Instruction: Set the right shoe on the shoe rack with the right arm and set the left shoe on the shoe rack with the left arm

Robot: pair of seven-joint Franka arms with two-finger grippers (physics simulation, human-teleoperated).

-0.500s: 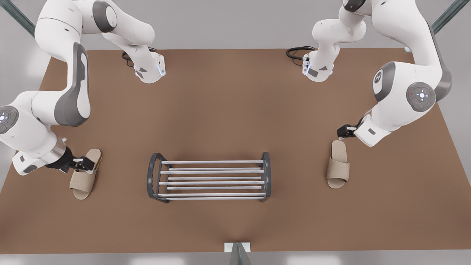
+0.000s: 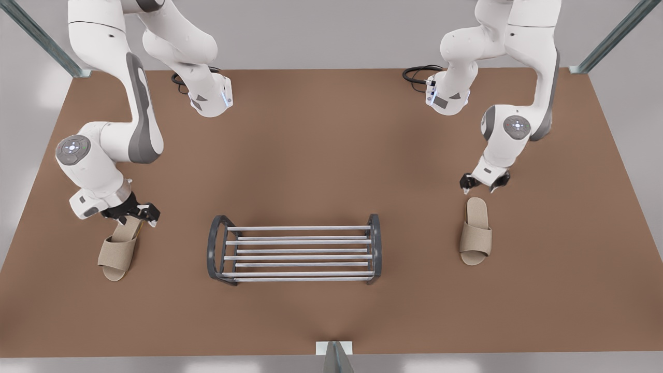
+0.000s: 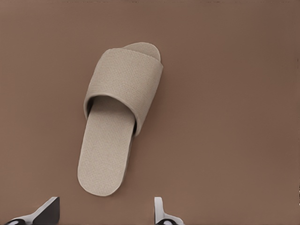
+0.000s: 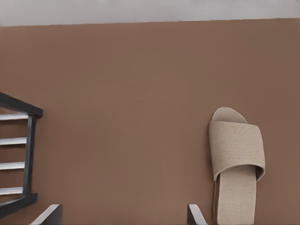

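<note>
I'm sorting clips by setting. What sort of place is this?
Likely a simulated robot lab bench, not a home: a bare brown table holds just a shoe rack, the right shoe and the left shoe, with the open right gripper and open left gripper hovering at the heels.

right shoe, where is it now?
The right shoe lies flat on the table at the front view's left, apart from the rack; the right end effector hovers open by its heel.
</note>
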